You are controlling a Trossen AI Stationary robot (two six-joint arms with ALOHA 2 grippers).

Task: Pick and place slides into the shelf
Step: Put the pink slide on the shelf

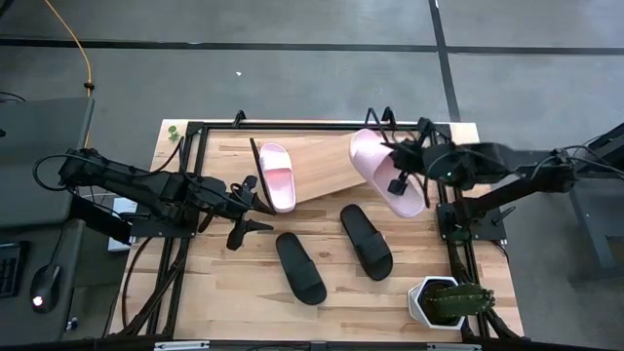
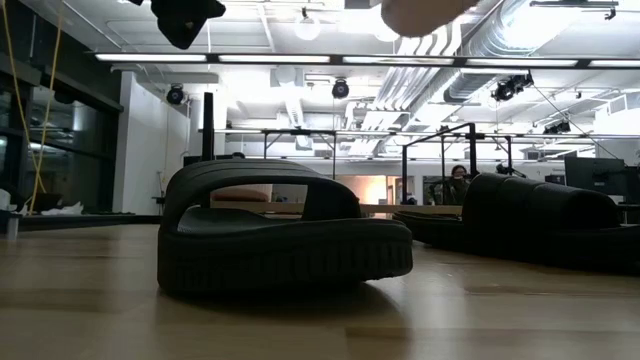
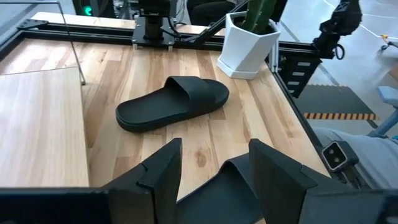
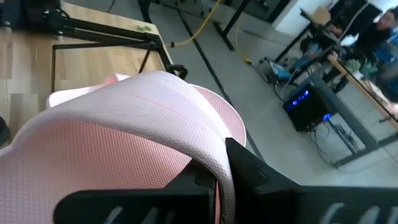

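One pale pink slide (image 1: 276, 175) lies on the tilted wooden shelf (image 1: 322, 168), near its left end. My right gripper (image 1: 398, 183) is shut on the second pink slide (image 1: 382, 168) above the shelf's right end. Two black slides (image 1: 299, 266) (image 1: 366, 241) rest sole-down on the tabletop in front of the shelf. My left gripper (image 1: 246, 211) hangs open by the shelf's left front corner. In its wrist view its fingers (image 3: 163, 174) stand above the nearer black slide (image 3: 227, 193) without touching it. My right gripper holds the pink slide by its wide strap (image 4: 199, 146), one dark finger (image 4: 249, 167) lying against the strap's edge. It comes from the table's right side, slanting down. The slide is lifted clear; in the low view it shows high at the picture's top (image 2: 425, 12).
A white pot with a green plant (image 1: 444, 300) stands at the table's near right corner. A black metal frame (image 1: 195, 195) runs along the table's sides. Bare shelf board lies between the two pink slides.
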